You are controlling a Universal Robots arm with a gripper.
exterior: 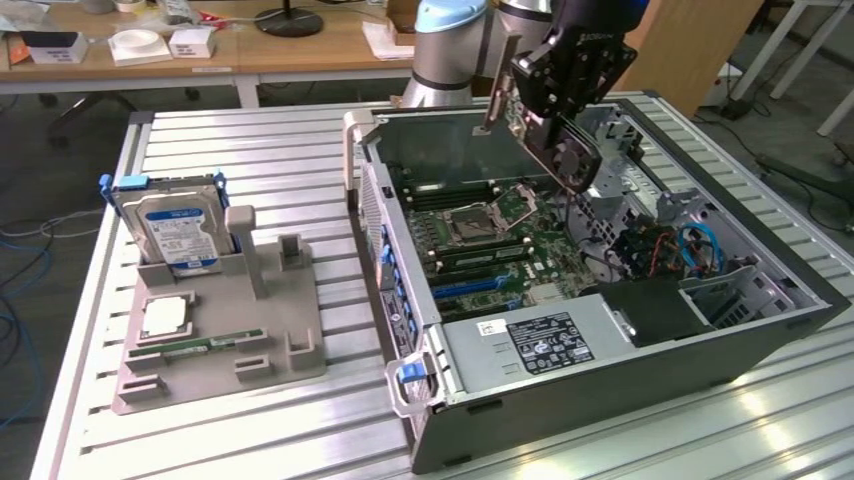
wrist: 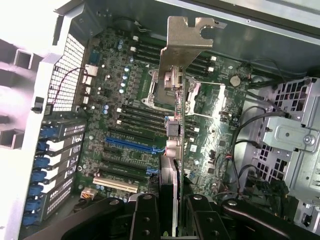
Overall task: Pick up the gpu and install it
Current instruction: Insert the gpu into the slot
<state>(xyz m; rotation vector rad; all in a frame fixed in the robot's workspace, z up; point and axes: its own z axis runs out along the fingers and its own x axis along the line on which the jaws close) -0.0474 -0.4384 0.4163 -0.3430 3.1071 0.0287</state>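
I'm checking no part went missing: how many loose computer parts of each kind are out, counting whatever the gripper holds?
gpu, clamped in the gripper over the open case: 1
hard drive, upright in the grey holder: 1
square silver chip, on the holder: 1
green memory stick, on the holder: 1
Total: 4

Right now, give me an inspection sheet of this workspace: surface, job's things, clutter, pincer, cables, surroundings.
Surface: slatted metal table, carrying open case and grey tray.
Job's things: gpu held above the motherboard, not seated.
Clutter: hard drive upright in tray; cpu and memory stick lying on it.
Pincer: pincer shut on gpu.
Cables: blue cable inside case; floor cables beside table.
Surroundings: wooden desk behind, with boxes.
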